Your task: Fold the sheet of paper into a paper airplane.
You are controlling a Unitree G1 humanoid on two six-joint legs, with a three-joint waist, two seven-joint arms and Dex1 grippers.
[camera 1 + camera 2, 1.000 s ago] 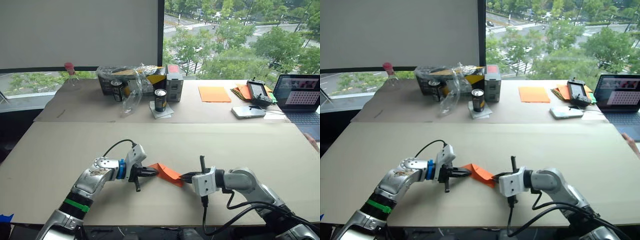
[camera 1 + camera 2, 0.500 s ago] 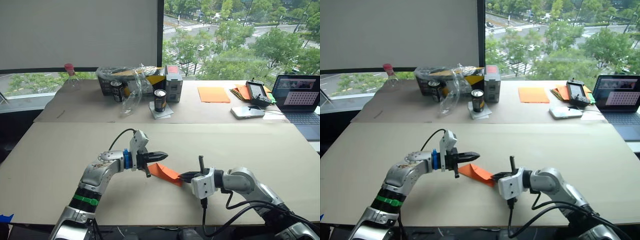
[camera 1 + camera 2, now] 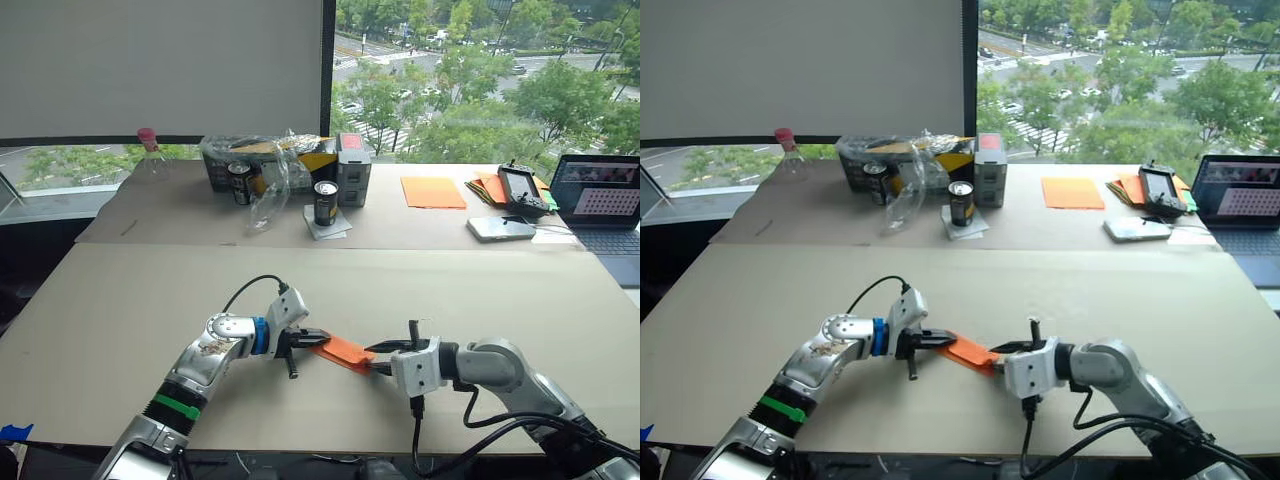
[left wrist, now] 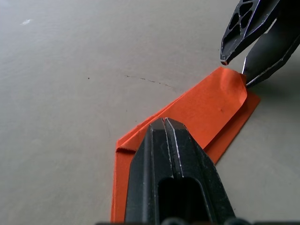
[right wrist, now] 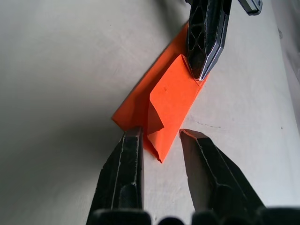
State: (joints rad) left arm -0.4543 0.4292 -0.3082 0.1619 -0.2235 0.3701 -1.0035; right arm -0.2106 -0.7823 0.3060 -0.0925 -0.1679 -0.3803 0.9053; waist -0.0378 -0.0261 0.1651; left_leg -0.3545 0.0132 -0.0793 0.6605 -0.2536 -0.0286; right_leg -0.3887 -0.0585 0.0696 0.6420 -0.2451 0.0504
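Black fingers of the left claw [image 4: 165, 123] are pressed together, tips resting on the near end of the sheet of paper [image 4: 206, 110], which is a bright orange layered wedge lying flat on the grey desk [image 3: 120, 320]. From the wrist view you can't really tell whether there's paper pinched between the tips or they're just pushing down on top of it.

The right claw [image 5: 159, 136] is spread apart, one finger on each side of the opposite end of the wedge, where a top flap curls up a bit. Its fingers look close to the paper's edge but I can't say they're actually touching.

In the head view the paper [image 3: 342, 349] sits at the near middle of the desk, bridging the two claws: left claw [image 3: 318, 338] at its 9 o'clock end, right claw [image 3: 381, 356] at its 3 o'clock end.

Further out toward 12 o'clock there's a dark can [image 3: 325, 201] on a coaster-ish pad, another can [image 3: 239, 183], crinkly clear plastic [image 3: 266, 190], and a grey box [image 3: 352, 169]; the labels are too small to read. Toward 1–2 o'clock: a flat orange sheet [image 3: 432, 191], a stack of orange and green sheets [image 3: 485, 187], a handheld controller [image 3: 524, 187], and a laptop [image 3: 606, 202] cut off at the frame edge.
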